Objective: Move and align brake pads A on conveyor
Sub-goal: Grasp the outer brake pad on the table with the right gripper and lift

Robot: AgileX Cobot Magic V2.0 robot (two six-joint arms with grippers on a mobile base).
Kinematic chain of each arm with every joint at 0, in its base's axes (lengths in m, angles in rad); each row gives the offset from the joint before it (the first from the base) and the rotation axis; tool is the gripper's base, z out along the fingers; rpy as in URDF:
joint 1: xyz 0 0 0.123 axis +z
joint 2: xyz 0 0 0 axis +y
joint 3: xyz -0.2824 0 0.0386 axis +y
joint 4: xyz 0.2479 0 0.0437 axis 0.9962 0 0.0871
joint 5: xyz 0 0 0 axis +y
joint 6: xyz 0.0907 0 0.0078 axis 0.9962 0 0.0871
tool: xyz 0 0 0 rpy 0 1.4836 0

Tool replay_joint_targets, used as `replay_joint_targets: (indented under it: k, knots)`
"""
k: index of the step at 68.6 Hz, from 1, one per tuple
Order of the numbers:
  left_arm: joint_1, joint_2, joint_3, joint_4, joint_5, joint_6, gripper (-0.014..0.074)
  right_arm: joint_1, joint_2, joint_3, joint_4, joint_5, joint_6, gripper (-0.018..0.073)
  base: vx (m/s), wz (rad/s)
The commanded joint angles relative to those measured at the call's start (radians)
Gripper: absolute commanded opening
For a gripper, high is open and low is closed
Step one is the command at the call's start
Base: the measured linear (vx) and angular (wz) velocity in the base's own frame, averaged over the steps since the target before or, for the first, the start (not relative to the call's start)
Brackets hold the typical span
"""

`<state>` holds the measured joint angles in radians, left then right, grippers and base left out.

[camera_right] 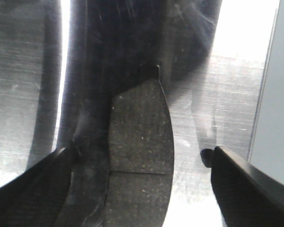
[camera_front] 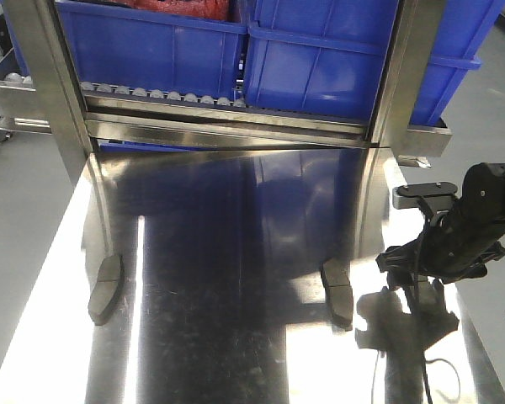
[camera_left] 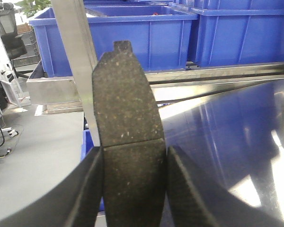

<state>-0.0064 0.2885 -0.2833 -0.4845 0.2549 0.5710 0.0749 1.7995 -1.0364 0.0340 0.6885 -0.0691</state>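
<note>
In the left wrist view my left gripper (camera_left: 135,151) is shut on a dark grey brake pad (camera_left: 125,104). It holds the pad upright in the air, with the centre groove just above the fingertips. In the front view two more brake pads lie on the steel table (camera_front: 236,337), one at the left (camera_front: 108,290) and one right of centre (camera_front: 338,295). My right gripper (camera_front: 422,295) hangs low over the table just right of that second pad. Its fingers stand open on either side of a flat-lying pad (camera_right: 142,127), and the right finger (camera_right: 246,189) is well clear of it. The conveyor is behind the table.
Blue bins (camera_front: 151,42) sit on a roller rack behind the table, carried by steel posts (camera_front: 42,84) on both sides. The table's left edge drops to grey floor (camera_left: 33,156). The right arm's cables (camera_front: 425,362) trail over the near right of the table.
</note>
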Motion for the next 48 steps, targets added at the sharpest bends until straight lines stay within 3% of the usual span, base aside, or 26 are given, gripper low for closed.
replay_joint_targets:
  k: [1, 14, 33, 48]
  knots:
    - [-0.004, 0.006, -0.032, -0.02, -0.085, 0.0, 0.0136, -0.002, -0.039, -0.028, -0.007, -0.022, -0.005, 0.0536, 0.0, 0.0]
    - [-0.004, 0.006, -0.032, -0.02, -0.085, 0.0, 0.0136, -0.002, -0.039, -0.028, -0.01, -0.003, -0.005, 0.0408, 0.0, 0.0]
    - [-0.004, 0.006, -0.032, -0.02, -0.085, 0.0, 0.0136, -0.002, -0.039, -0.028, -0.013, 0.003, -0.01, 0.0095, 0.0, 0.0]
    - [-0.004, 0.006, -0.032, -0.02, -0.085, 0.0, 0.0136, -0.003, -0.042, -0.028, -0.023, 0.003, -0.01, 0.0004, 0.0, 0.0]
